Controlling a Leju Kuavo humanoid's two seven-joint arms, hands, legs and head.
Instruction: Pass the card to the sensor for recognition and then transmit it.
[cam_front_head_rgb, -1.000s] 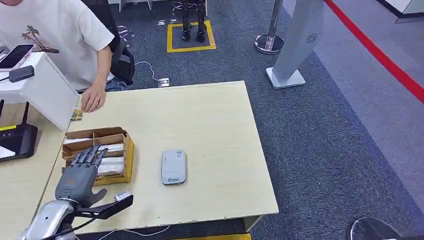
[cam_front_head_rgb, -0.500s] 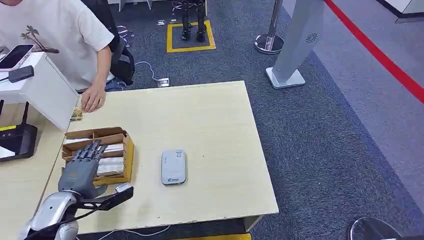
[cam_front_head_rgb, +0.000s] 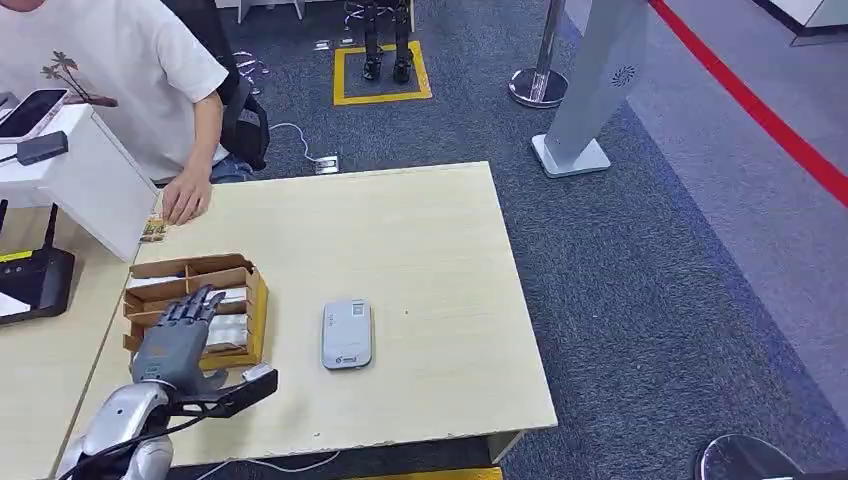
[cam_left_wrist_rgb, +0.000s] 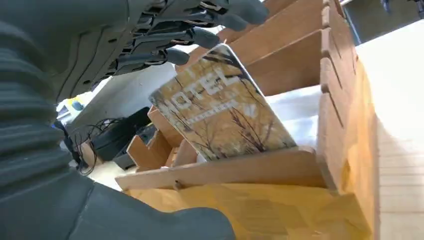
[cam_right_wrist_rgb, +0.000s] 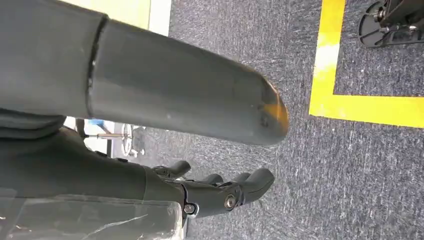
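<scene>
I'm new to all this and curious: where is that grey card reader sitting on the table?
In the head view, the grey card reader lies flat on the wooden table, near its front edge, just right of the cardboard card box, over which the left hand reaches.

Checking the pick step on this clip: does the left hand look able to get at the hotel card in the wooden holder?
Probably yes. The left hand is over the wooden holder, its fingers at the upper edge of the card, which leans free in its slot. A closed grip is not visible.

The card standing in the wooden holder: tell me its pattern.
The card is golden-yellow with bare tree branches and pale "HOTEL" lettering, clearest in the left wrist view.
</scene>
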